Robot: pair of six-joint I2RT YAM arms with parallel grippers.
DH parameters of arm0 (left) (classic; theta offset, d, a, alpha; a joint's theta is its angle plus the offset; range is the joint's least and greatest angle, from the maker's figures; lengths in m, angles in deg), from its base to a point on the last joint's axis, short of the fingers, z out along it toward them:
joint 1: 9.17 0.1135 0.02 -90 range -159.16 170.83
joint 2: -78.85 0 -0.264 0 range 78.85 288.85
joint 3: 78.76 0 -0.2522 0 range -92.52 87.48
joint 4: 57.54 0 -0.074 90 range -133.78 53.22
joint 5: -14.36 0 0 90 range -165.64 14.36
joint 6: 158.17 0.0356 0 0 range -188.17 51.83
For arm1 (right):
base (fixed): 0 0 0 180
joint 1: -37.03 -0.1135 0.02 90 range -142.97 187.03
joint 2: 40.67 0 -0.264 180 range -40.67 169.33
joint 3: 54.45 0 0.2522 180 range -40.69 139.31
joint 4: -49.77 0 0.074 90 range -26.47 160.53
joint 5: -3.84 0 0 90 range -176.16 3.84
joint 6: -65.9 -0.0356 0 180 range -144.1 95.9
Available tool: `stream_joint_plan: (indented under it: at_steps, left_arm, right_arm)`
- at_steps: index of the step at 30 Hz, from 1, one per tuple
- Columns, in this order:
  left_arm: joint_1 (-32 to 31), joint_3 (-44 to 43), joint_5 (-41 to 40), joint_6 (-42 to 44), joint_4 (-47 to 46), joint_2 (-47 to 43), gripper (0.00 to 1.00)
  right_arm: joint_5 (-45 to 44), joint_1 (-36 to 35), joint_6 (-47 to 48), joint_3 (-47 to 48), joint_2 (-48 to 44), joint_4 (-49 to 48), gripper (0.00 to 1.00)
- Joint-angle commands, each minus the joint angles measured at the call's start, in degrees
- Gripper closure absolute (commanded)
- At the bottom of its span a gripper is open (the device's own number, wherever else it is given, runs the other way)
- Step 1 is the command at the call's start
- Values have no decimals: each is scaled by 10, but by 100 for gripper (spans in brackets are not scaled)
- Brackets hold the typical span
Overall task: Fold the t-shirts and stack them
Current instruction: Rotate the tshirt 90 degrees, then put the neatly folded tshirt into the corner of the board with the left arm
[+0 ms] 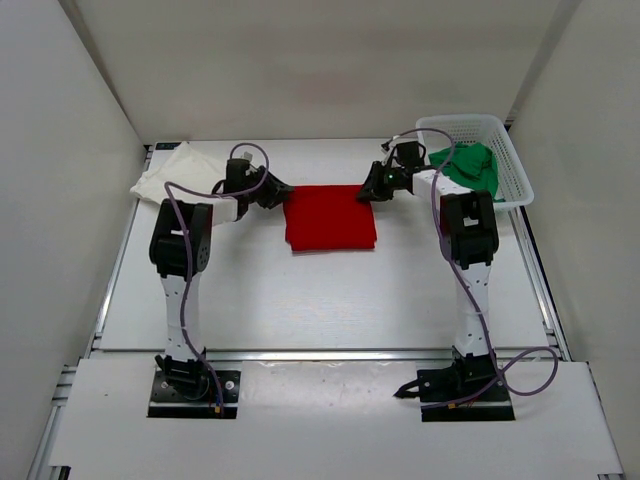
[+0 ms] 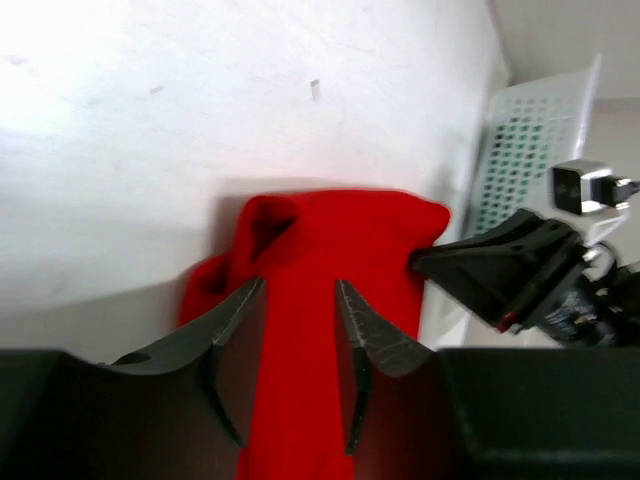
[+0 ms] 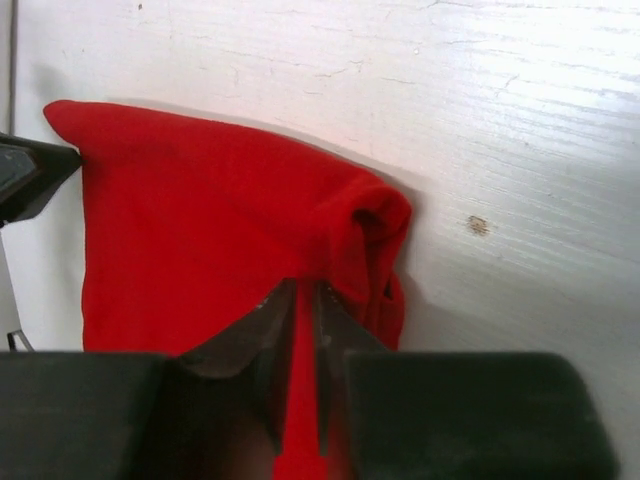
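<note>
We see the bright red cloth t-shirt (image 1: pixel 330 220) folded into a rectangle on the white tabletop (image 1: pixel 300 300), midway between its left and right edges and nearer its far edge. The left gripper (image 1: pixel 280 194) sits at the shirt's far left corner. In its wrist view its 2 fingers (image 2: pixel 232 335) stand partly apart, with red cloth lying between them. The right gripper (image 1: pixel 366 191) sits at the shirt's far right corner, its jaws narrow but opening over the red cloth. The cream-white cloth t-shirt (image 1: pixel 172 170) lies loose at the tabletop's far left corner. The green cloth t-shirt (image 1: pixel 468 165) lies bunched inside the white plastic mesh basket (image 1: pixel 458 121) at the far right corner.
</note>
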Motion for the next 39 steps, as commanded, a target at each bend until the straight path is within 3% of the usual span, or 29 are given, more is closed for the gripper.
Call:
stream_joint_plan:
  at_steps: [1, 3, 4, 7, 10, 12, 16, 20, 24, 25, 27, 29, 32, 36, 37, 38, 39]
  left_arm:
    - [17, 28, -32, 53, 38, -84, 57]
    - [15, 59, -62, 116, 68, -118, 61]
    - [11, 69, -90, 132, 88, -138, 60]
    - [-3, 117, -92, 189, 99, -163, 43]
    - [-8, 156, -72, 198, 82, -173, 20]
    - [-9, 176, -48, 193, 69, -162, 14]
    - [-30, 141, -6, 218, 114, -109, 12]
    - [-60, 114, 4, 204, 92, -64, 21]
    - [-86, 63, 36, 163, 66, -17, 41]
    - [-89, 46, 34, 151, 56, -11, 54]
    - [-108, 21, 26, 140, 42, -7, 65]
    - [-117, -33, 17, 128, 53, -6, 83]
    - [-115, -119, 9, 111, 77, -4, 99]
    - [-79, -226, 32, 103, 117, -6, 100]
    - [-62, -264, 45, 99, 132, -5, 100]
    - [0, -313, 75, 82, 152, -27, 100]
    - [1, -311, 75, 81, 148, -33, 100]
  right_arm:
    - [-7, -12, 34, 27, -47, 23, 82]
    - [-9, -20, 42, 24, -93, 24, 60]
    - [-13, -20, 42, 8, -107, 18, 56]
    - [-28, -31, 27, -83, -205, -35, 38]
    - [-23, -43, -7, -220, -290, -123, 34]
    - [-23, -49, -31, -305, -332, -183, 33]
    - [-3, -51, -69, -432, -399, -267, 33]
    - [-4, -51, -73, -526, -451, -300, 33]
    - [7, -40, -78, -601, -504, -333, 35]
    - [4, -36, -79, -612, -521, -335, 35]
    - [34, -33, -99, -663, -543, -369, 36]
    - [43, -37, -130, -716, -590, -412, 36]
    - [43, -33, -141, -771, -646, -419, 37]
    - [32, -28, -130, -793, -698, -379, 37]
    - [32, -30, -125, -793, -706, -375, 37]
    - [38, -16, -120, -799, -720, -370, 38]
    - [38, -14, -120, -800, -720, -370, 38]
